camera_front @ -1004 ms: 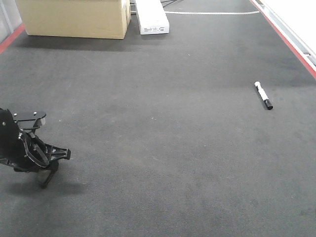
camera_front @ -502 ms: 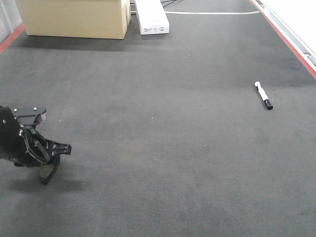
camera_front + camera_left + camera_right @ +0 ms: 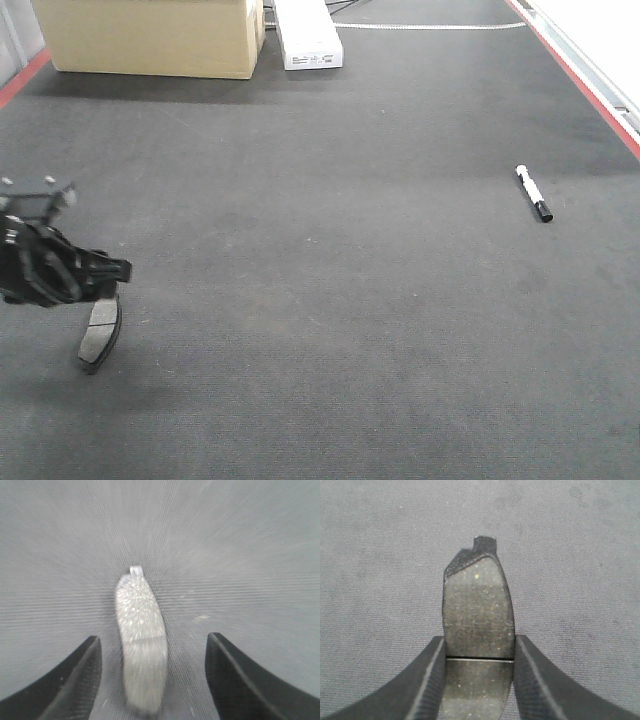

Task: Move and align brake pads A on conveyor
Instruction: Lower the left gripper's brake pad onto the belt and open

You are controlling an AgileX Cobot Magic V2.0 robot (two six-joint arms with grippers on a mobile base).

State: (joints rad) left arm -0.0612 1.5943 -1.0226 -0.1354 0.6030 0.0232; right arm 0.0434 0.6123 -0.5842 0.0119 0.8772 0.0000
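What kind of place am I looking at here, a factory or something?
Probably a factory-style test line or workshop. A wide dark conveyor belt edged by red strips fills the view, a brake pad lies on it, and a cardboard box sits at the far end.

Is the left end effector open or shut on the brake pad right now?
Open: the left end effector has its fingers wide apart, and the brake pad lies on the conveyor between them, touching neither.
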